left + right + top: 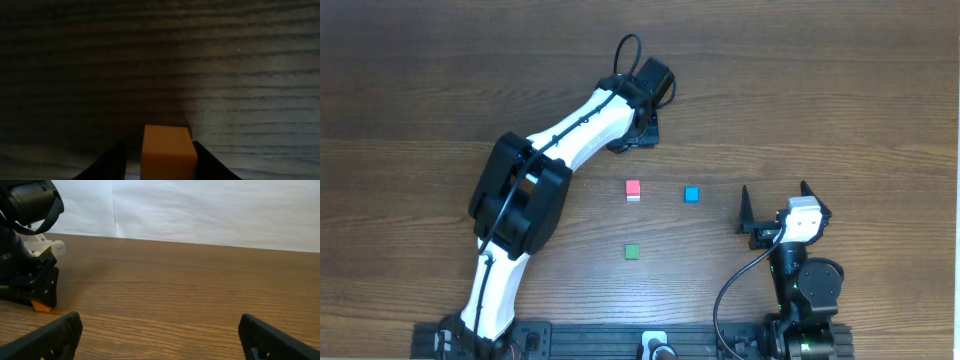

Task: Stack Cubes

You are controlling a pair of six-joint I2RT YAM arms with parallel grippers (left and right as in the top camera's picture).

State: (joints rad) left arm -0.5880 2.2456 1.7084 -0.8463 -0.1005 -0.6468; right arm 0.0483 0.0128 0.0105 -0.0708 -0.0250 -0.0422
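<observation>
On the wooden tabletop [860, 90] the left arm [535, 185] stretches to the far middle, its gripper [158, 146] set down around an orange cube [167, 152]; whether it is clamped on the cube cannot be told. The right arm [805, 285] stands at the near right, its gripper [774, 188] spread wide and holding nothing. Between them lie a pink cube [633, 187] with white at its near edge, a blue cube [692, 194] to its right, and a green cube [632, 252] nearer.
</observation>
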